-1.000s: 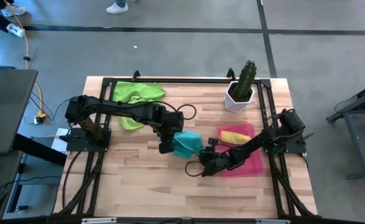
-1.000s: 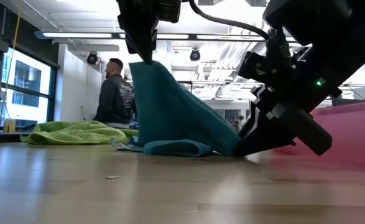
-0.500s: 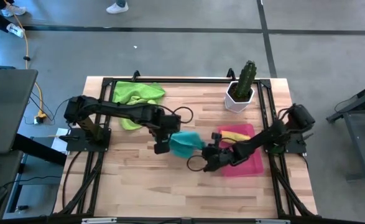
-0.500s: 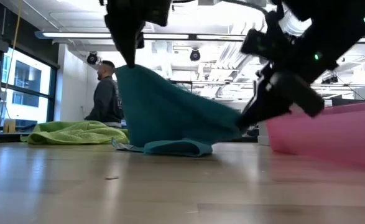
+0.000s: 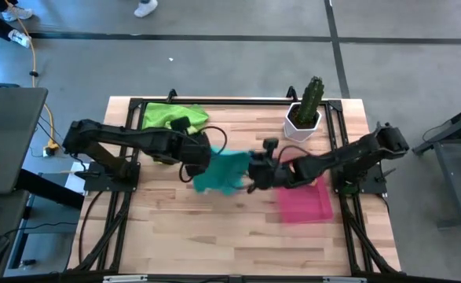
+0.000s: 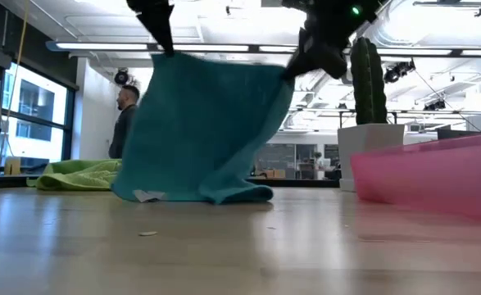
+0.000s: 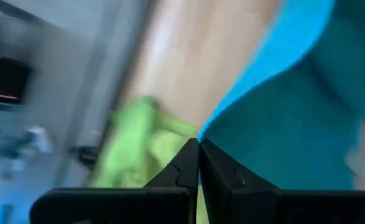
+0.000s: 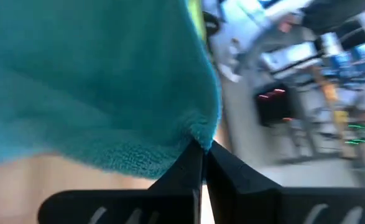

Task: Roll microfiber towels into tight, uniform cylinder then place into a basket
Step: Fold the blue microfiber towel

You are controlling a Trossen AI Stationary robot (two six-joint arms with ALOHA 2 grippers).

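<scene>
The teal towel (image 5: 221,171) hangs spread between the two arms over the middle of the wooden surface (image 5: 175,228), its lower edge trailing on the wood in the low view (image 6: 203,131). The left gripper (image 5: 192,167) has its fingers (image 7: 188,168) closed on the towel's left corner, and the right gripper (image 5: 255,173) has its fingers (image 8: 198,165) closed on the right corner. Just right of the towel lies the pink basket (image 5: 309,203). The lime green towel lies bunched at the far left of the surface. A cactus in a white pot (image 5: 304,110) stands at the far right. A person (image 6: 124,123) stands in the room beyond.
</scene>
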